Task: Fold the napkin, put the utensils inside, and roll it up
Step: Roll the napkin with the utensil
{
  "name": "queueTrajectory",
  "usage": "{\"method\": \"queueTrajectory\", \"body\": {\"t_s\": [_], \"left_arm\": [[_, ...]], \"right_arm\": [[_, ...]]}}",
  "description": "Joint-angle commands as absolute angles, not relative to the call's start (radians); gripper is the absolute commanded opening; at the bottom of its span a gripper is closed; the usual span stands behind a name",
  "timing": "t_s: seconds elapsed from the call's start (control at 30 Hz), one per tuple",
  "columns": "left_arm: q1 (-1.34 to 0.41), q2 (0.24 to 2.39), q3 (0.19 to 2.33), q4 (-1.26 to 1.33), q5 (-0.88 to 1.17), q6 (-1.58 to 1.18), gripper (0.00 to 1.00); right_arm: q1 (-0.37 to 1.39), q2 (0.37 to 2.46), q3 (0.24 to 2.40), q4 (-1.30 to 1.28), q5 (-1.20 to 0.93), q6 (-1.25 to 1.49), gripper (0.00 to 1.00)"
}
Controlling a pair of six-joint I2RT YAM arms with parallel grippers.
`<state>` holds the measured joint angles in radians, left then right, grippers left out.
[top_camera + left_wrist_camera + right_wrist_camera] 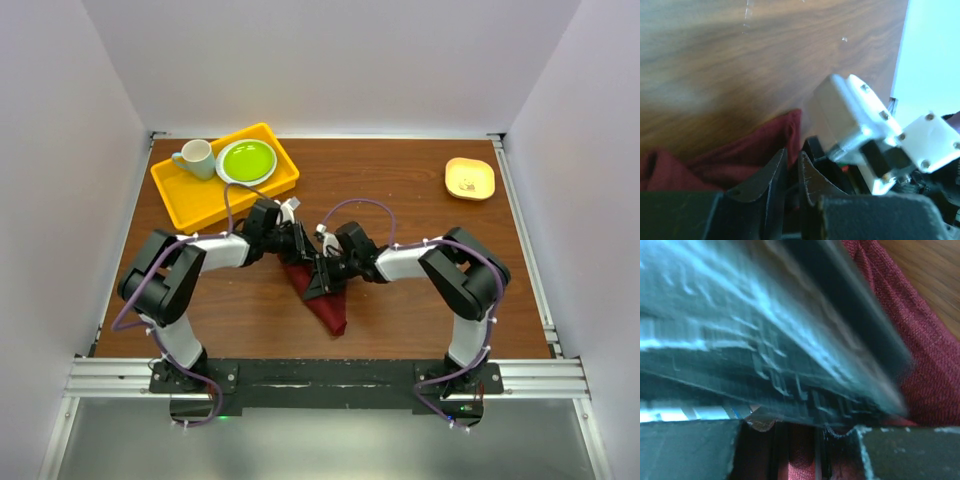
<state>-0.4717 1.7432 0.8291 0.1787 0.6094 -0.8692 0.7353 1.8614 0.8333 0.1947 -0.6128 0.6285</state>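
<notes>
Both arms bend inward, meeting over the napkin (330, 308). The right gripper (797, 455) pinches its cloth; whether the left gripper (792, 170) grips is unclear.

Napkin (329, 305) mid-table; tray (192, 203) behind (far left).

We're in a lab robot cell: wooden table (400, 190) boxed in by plain white panels (60, 150), aluminium extrusion rail (110, 378) and black mounting plate (320, 374) across frame bottom.
</notes>
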Motion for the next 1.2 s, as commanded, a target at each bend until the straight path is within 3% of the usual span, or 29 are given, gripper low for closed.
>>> {"method": "queueTrajectory", "body": {"t_s": [0.0,0.27,0.53,0.9,1.17], "left_arm": [[-0.471,1.686,0.850,0.207,0.600,-0.864,0.19],[-0.463,1.697,0.776,0.245,0.584,-0.871,0.12],[-0.407,1.744,0.675,0.327,0.592,-0.816,0.07],[-0.405,1.795,0.703,0.310,0.598,-0.790,0.06],[-0.405,1.816,0.727,0.296,0.609,-0.787,0.05]], "right_arm": [[0.746,1.985,0.822,-0.093,-0.537,0.531,0.11],[0.729,1.977,0.842,-0.146,-0.511,0.546,0.18],[0.732,1.893,0.882,-0.230,-0.448,0.581,0.31],[0.741,1.758,1.046,-0.472,-0.330,0.505,0.64],[0.804,1.701,1.239,-0.685,-0.175,0.391,0.73]]}}
